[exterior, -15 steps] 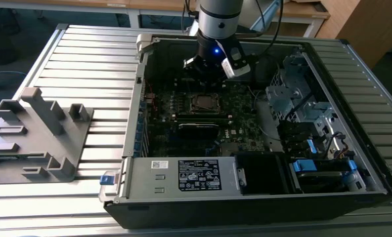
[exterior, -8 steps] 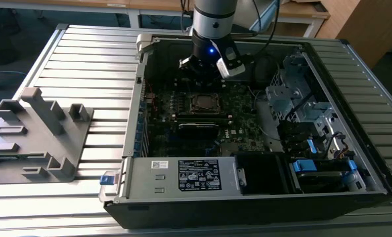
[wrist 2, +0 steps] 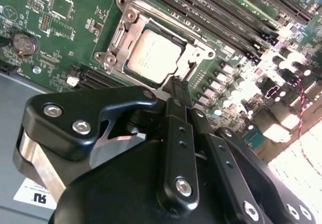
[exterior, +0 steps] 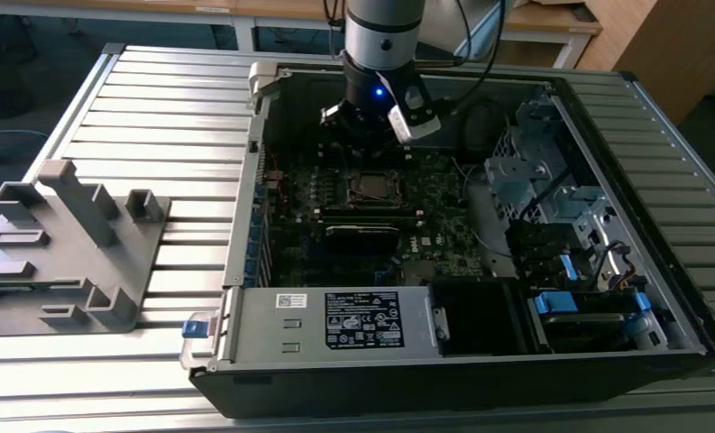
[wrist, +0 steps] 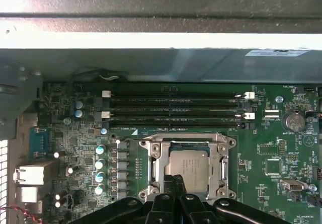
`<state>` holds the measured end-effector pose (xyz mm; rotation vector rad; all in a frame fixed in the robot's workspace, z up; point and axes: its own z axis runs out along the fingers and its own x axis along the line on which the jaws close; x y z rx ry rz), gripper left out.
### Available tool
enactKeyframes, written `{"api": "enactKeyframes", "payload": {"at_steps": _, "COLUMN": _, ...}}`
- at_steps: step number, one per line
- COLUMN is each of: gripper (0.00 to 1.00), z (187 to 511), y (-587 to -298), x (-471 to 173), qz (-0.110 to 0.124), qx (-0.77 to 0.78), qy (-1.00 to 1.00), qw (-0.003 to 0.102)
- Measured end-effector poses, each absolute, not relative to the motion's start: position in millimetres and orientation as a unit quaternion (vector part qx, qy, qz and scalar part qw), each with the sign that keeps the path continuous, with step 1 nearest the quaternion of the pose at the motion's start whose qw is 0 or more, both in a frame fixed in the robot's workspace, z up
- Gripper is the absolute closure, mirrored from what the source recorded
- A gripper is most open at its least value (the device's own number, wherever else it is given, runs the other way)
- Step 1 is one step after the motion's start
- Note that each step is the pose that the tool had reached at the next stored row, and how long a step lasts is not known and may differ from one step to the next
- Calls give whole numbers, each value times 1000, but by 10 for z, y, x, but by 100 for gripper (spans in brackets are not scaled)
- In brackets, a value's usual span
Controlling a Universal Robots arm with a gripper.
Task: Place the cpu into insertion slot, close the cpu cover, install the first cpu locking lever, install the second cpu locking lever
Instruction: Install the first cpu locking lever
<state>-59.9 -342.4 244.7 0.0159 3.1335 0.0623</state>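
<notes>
Open computer case point(exterior: 231, 262) lying on a slatted metal table point(exterior: 152, 99), with the robot arm point(exterior: 381, 36) reaching down into its far end. The cpu point(wrist: 188, 168) sits in the insertion slot point(exterior: 373, 187) near the middle of the green circuit board point(wrist: 266, 148). The cpu cover point(wrist: 151, 156), a silvery frame, lies flat over it, and the chip's metal top shows through its window. The gripper point(wrist: 174, 179) hangs just above the edge of the cover. Its two thin black fingers point(wrist 2: 173, 90) are pressed together with nothing between them. Whether their tips touch the frame cannot be told.

Surroundings:
- **Memory slots:** long black memory slots point(wrist: 173, 108) run parallel just beside the socket, between it and the case wall point(wrist: 161, 58).
- **Capacitors:** a row of small capacitors point(wrist: 100, 168) stands along another side of the socket.
- **Battery:** a coin battery point(wrist: 293, 121) lies farther off on the board.

In the second wrist view the gripper's own black linkage point(wrist 2: 90, 118) blocks the near part of the board. In the exterior view a power supply point(exterior: 333, 320) fills the near end of the case. A metal drive cage point(exterior: 550, 171) with cables stands at the exterior view's right. A grey plastic fixture point(exterior: 68, 244) rests on the table well apart from the case, at the exterior view's left.
</notes>
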Motion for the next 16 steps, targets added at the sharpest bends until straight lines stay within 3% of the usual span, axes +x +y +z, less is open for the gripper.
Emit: {"api": "enactKeyframes", "payload": {"at_steps": 16, "gripper": 89, "z": 2562, "y": -3424, "x": -599, "qz": 20, "qx": 5, "qy": 1000, "qw": 4}}
